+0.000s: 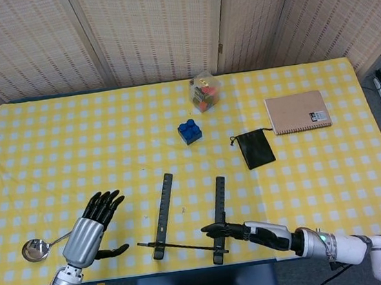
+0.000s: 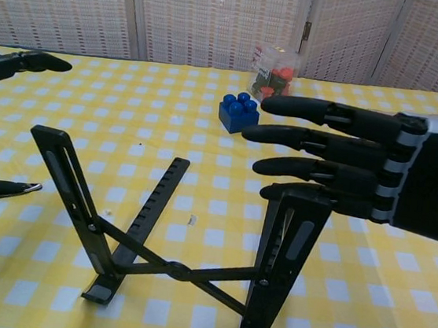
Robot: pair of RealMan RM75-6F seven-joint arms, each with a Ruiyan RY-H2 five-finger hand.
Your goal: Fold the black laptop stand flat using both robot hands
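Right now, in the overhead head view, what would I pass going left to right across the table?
Spoon → left hand → black laptop stand → blue block → clear box of small pieces → black pouch → brown notebook.
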